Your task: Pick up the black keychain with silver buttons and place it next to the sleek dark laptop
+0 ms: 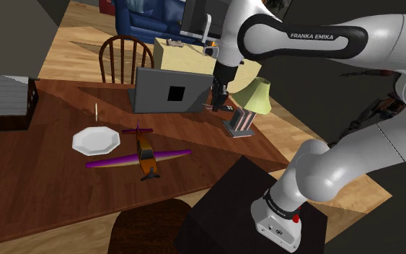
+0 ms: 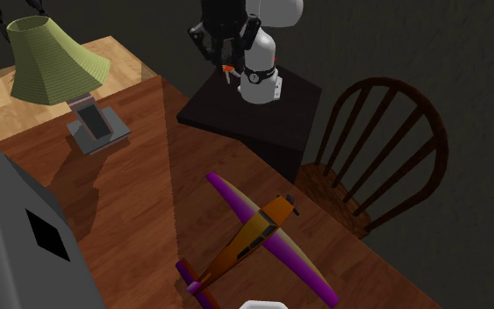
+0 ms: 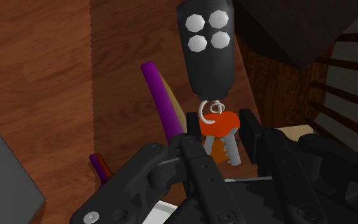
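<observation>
As the fingers (image 3: 250,130) clamp the keychain (image 3: 210,51) by its keys, fob pointing straight ahead, the gripper (image 1: 221,97) hovers at the shoulder view's upper centre, just right of the laptop (image 1: 169,90).

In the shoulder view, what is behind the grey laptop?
A dark wooden chair stands behind the laptop, towards its left end, and a pale yellow box rises above it. The laptop covers the box's lower part, and the arm crosses in front of its middle.
</observation>
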Motion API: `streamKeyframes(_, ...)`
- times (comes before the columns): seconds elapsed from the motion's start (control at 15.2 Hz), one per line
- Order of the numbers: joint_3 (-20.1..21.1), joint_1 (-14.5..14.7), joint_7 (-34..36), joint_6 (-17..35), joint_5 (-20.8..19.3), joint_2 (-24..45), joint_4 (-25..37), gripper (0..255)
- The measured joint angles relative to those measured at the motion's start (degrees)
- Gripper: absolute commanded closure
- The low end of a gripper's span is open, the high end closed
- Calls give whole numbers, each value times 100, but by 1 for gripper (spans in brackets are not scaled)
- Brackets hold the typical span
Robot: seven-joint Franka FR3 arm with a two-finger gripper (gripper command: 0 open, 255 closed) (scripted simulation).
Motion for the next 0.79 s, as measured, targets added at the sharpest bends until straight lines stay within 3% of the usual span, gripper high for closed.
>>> streamKeyframes(0.46, -143, -78, -211, 44, -32, 1362, 1320, 255)
streamKeyframes(0.79, -228, -132, -367, -90, -1, 2526, 2622, 255)
